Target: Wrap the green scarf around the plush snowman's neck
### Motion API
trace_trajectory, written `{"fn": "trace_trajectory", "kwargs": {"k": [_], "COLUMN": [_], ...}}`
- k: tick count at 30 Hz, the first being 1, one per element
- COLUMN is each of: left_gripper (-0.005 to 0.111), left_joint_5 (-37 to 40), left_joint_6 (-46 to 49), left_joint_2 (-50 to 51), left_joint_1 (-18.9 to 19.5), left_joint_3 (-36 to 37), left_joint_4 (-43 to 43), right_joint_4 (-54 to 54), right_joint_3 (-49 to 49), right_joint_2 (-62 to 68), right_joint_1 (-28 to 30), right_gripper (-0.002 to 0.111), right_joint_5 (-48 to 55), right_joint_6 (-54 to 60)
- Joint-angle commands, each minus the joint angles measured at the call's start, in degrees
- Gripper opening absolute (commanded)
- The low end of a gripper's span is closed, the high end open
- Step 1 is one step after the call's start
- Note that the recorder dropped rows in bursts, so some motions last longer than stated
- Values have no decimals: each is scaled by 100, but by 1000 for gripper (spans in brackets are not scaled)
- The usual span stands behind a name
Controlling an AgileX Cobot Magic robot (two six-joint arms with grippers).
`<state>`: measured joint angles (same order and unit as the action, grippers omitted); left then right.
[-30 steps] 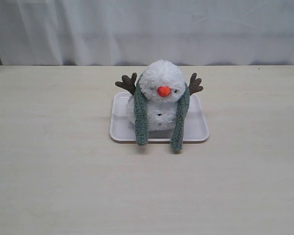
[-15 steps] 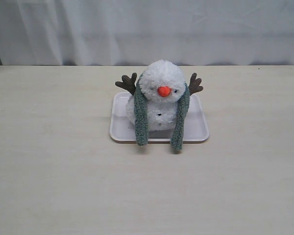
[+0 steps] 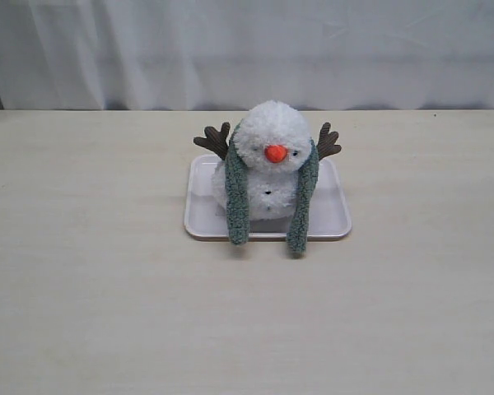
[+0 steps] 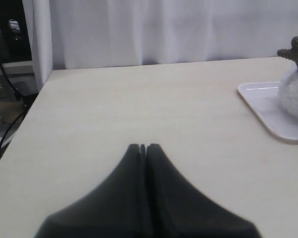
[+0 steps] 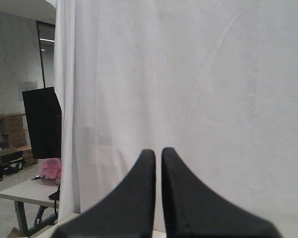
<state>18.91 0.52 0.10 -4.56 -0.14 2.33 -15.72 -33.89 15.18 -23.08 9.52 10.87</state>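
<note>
- Green scarf (image 3: 237, 202) drapes the plush snowman (image 3: 272, 136) at its neck, ends uncrossed in front: wrap judged unfinished.
- Left gripper (image 4: 143, 147), right gripper (image 5: 158, 151): pressed together, empty, away from snowman.

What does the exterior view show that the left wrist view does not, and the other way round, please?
Only the exterior view shows the green scarf, its two ends hanging down the front of the plush snowman, and the orange nose. Only the left wrist view shows the left gripper, jaws closed and empty, and a dark screen beyond the table. Both show the table, white curtain, tray and snowman; the wrist view catches only a tray corner, white fluff and one twig arm.
</note>
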Motion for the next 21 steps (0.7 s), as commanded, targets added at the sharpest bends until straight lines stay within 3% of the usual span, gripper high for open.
{"fn": "trace_trajectory", "kwargs": {"k": [1,21], "left_gripper": [0,0], "left_joint_5": [-42,-53], "left_joint_6": [-52,-52], "left_joint_2": [-10,-10], "left_joint_1": [12,12], "left_joint_3": [14,14], "left_joint_4": [0,1], "right_joint_4": [-12,344], "right_joint_3": [35,67], "right_joint_2": [-18,-47], "right_joint_1": [-13,-26], "right_gripper": [4,4], "right_joint_5": [41,-34], "right_joint_6": [-14,-46]}}
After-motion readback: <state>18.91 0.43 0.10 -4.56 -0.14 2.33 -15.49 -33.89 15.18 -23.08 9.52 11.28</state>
